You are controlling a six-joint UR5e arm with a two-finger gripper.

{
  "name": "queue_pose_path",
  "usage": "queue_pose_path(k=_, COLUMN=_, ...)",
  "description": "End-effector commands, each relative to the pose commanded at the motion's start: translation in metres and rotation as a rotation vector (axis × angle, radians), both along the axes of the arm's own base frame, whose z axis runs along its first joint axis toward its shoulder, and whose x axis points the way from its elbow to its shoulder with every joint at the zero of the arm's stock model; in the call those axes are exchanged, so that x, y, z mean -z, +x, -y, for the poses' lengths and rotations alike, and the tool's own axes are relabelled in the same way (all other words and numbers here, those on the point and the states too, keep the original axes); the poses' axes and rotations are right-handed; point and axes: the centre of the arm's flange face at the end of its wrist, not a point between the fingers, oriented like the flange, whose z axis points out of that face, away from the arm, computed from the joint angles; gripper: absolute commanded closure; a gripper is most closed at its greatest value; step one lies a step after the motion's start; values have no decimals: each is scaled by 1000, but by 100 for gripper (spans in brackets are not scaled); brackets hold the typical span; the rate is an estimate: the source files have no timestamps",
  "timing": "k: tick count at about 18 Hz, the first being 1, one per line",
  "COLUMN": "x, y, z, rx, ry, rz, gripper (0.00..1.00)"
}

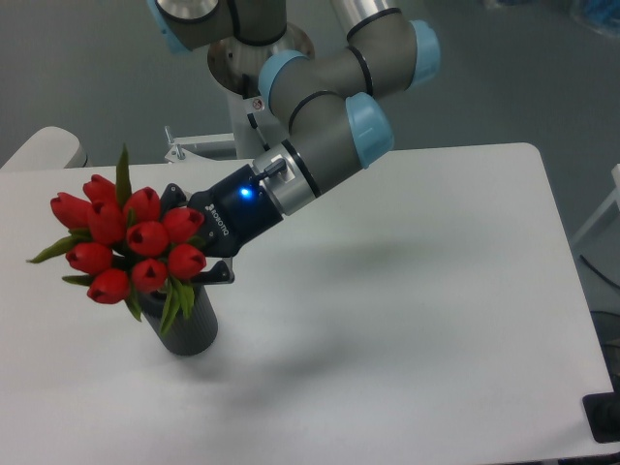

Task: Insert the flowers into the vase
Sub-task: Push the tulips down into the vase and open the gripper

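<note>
The vase (190,327) stands on the table (436,291), toward its left side and about midway between front and back. The flowers (131,249) sit just above the vase's mouth, leaning left, their lower end at the mouth. The claw (199,239) reaches in from the right, behind the flower heads, above the vase

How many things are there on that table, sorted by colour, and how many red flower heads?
Red tulip heads in the flowers: 10
Dark grey vase: 1
Total: 1 bunch plus 1 vase, 2 things
</note>
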Motion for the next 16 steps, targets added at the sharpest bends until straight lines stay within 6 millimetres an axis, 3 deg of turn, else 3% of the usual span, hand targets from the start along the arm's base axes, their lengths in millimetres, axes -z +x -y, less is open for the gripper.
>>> queue_pose_path(k=5, x=11, y=7, z=1, rx=8, ry=-10, rz=12, gripper=90)
queue_pose_path(k=10, x=50, y=20, z=13, rx=46, ry=24, rz=-39, gripper=87)
queue_pose_path(k=16, x=63, y=17, z=12, rx=55, ry=26, rz=-57, gripper=79)
